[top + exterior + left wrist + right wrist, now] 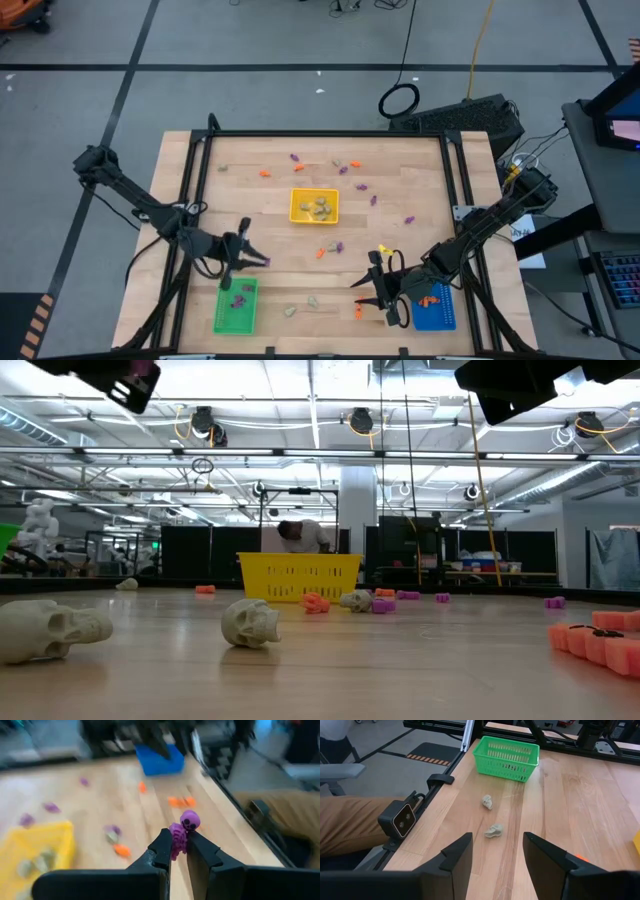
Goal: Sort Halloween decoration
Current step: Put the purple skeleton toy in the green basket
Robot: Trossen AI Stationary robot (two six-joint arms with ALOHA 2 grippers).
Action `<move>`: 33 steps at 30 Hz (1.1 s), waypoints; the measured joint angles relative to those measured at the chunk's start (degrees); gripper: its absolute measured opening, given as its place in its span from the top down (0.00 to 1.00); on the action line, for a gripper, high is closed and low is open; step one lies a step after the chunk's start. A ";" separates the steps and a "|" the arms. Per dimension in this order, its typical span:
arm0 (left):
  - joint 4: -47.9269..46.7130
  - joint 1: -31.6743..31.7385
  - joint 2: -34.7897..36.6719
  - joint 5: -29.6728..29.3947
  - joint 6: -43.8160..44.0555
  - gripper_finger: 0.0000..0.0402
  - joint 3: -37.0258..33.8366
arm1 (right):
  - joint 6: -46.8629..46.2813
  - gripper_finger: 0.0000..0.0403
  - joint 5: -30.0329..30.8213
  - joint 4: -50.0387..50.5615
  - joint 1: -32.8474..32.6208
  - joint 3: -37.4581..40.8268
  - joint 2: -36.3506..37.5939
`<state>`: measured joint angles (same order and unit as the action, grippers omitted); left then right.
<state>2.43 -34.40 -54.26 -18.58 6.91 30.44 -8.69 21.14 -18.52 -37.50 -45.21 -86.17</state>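
Observation:
My left gripper [177,840] is shut on a small purple skeleton figure [184,831]. In the high view it hangs over the table just beyond the green tray [236,305], which holds purple trinkets. My right gripper [497,845] is open above the near table area, beside the blue tray [435,308]. It faces two pale skulls [494,830] lying on the wood. The yellow tray [314,206] holds pale skulls. Orange and purple trinkets [345,170] lie scattered on the far half of the table. My left gripper pinches the purple skeleton by its body [176,845] between the two fingers. The round head [190,820] sticks out past the fingertips. The figure is lifted clear of the table.
An orange trinket [357,312] lies near my right gripper, and orange pieces [600,640] sit close to the low camera. Two pale skulls [250,622] lie on the near wood. A black frame rail [330,133] borders the table. A person sits beyond the far edge.

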 joint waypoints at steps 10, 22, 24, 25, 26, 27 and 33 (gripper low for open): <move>-28.02 -5.43 0.11 3.48 19.89 0.92 13.30 | -0.02 0.60 -0.02 0.00 0.01 0.00 0.00; -30.55 -14.22 -9.20 8.96 34.46 0.92 13.48 | -0.02 0.60 -0.01 -0.01 0.01 0.00 0.00; -30.51 -14.79 -12.28 9.81 35.94 0.92 13.48 | -0.02 0.60 0.01 -0.02 0.00 0.00 0.00; -30.47 -14.92 -13.75 10.16 36.32 0.92 13.48 | -0.02 0.60 0.01 -0.02 0.00 0.00 0.00; -30.46 -15.09 -15.23 10.41 36.72 0.92 13.48 | -0.02 0.60 0.00 -0.02 0.02 0.00 0.00; -30.45 -15.22 -16.61 10.82 37.57 0.92 13.48 | -0.02 0.60 0.01 -0.02 0.00 0.00 0.00; -30.37 -15.23 -22.71 12.43 40.75 0.92 13.42 | -0.02 0.60 0.02 -0.02 0.01 0.00 0.00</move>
<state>-27.94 -49.63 -76.97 -6.15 47.66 43.86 -8.71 21.16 -18.55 -37.49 -45.21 -86.17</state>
